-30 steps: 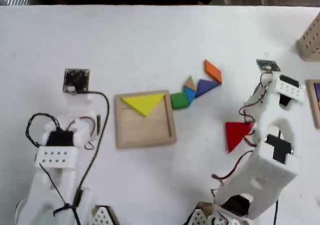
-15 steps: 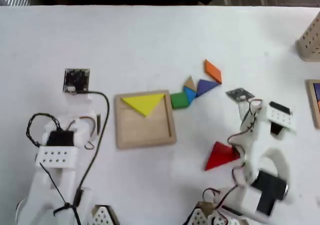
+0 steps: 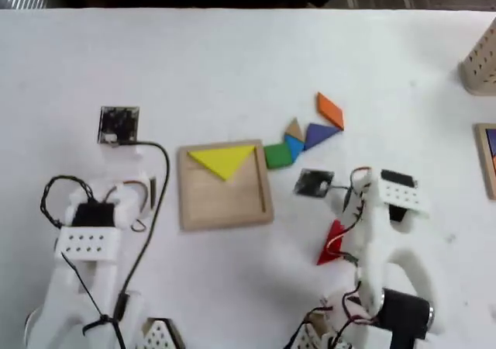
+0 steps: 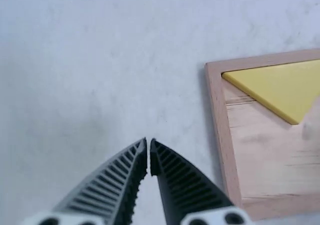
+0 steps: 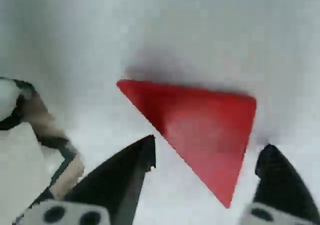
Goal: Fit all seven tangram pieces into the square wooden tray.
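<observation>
The square wooden tray point(image 3: 225, 205) lies mid-table with a yellow triangle point(image 3: 223, 160) in its far corner area. Right of the tray lie a green square point(image 3: 277, 155), a small blue triangle point(image 3: 294, 146), a tan triangle point(image 3: 294, 127), a larger blue triangle point(image 3: 320, 135) and an orange parallelogram point(image 3: 330, 110). The red triangle point(image 3: 330, 244) sits between the fingers of my right gripper point(image 5: 210, 155), which is open around it right of the tray's near corner. My left gripper point(image 4: 149, 152) is shut and empty over bare table beside the tray point(image 4: 220, 150).
A black square board point(image 3: 118, 124) with a cable lies beyond my left arm point(image 3: 89, 240). A pegged wooden block point(image 3: 480, 62) and another wooden board point(image 3: 488, 159) stand at the right edge. My right arm point(image 3: 376, 233) covers the near right.
My right arm swung left and toward the near edge, carrying the red triangle closer to the tray and turning it. The left arm kept still.
</observation>
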